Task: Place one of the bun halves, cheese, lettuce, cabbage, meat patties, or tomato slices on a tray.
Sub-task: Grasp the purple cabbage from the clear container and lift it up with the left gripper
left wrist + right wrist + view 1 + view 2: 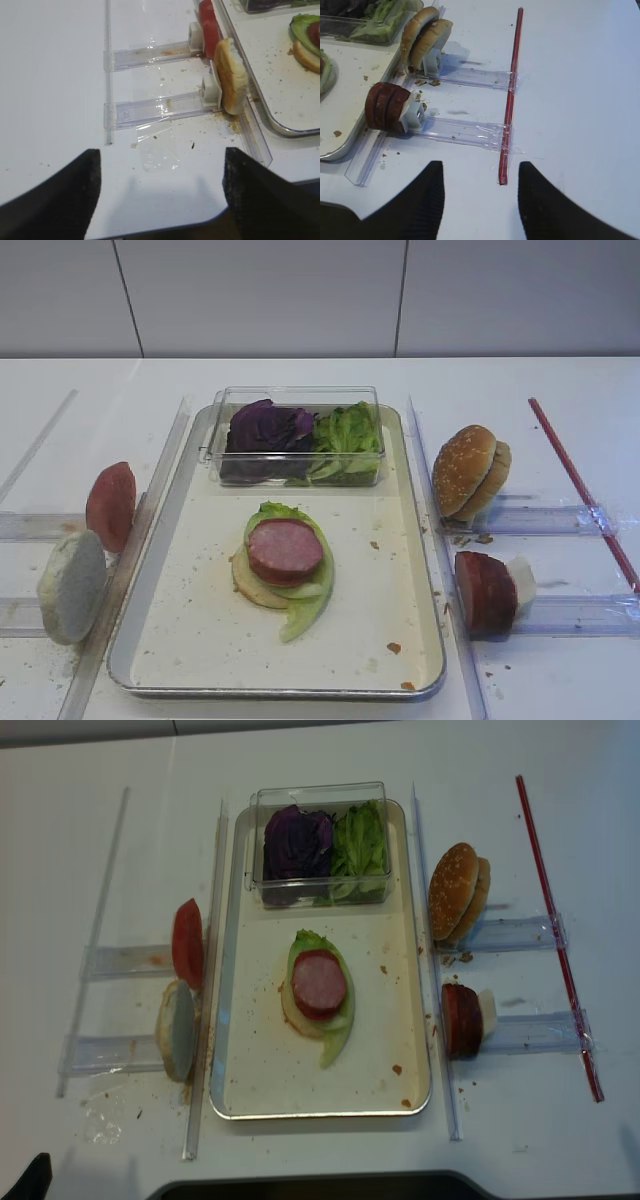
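Observation:
The silver tray [200, 635] carries a stack: a bun half [248, 585], lettuce [305, 612] and a meat patty [285, 548] on top. At its back, purple cabbage [265, 430] and more lettuce [345, 435] sit in a clear box. Left of the tray a tomato slice [110, 505] and a pale bun half [72, 585] stand on edge. To the right stand sesame bun halves [468, 470] and meat patties [485, 592]. My left gripper [161, 152] is open and empty over the table's front left. My right gripper [481, 164] hangs open and empty, front right of the patties [385, 107].
Clear plastic rails [555, 615] with white holders prop up the standing food on both sides. A red strip [580, 490] is taped down at the far right. The clear box [295, 475] takes up the tray's back. The table's front edge [165, 227] lies just under my left gripper.

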Controlling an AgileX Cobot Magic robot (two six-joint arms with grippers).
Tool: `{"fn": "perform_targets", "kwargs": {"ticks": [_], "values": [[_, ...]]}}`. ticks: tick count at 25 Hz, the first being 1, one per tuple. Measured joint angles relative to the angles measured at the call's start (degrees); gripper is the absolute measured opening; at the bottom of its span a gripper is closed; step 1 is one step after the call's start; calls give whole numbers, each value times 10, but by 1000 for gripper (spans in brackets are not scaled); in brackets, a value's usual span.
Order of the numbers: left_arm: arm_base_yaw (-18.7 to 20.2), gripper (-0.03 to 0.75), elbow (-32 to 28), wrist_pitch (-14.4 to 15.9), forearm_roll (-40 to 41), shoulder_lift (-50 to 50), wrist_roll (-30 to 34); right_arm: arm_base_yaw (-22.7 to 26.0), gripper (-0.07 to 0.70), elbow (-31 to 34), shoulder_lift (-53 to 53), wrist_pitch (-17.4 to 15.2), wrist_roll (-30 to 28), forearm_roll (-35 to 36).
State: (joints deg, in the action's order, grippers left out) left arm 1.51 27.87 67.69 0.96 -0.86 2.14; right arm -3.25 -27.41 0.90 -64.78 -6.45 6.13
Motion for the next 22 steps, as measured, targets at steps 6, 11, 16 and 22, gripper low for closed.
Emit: {"fn": "perform_targets", "kwargs": {"ticks": [6,11,16,22], "values": [[0,472,0,0,0,0,0,0,355,0,0,0,0,0],[0,472,0,0,0,0,0,0,355,0,0,0,0,0],[0,472,0,0,0,0,0,0,355,0,0,0,0,0],[0,472,0,0,0,0,0,0,355,0,0,0,0,0]]}}
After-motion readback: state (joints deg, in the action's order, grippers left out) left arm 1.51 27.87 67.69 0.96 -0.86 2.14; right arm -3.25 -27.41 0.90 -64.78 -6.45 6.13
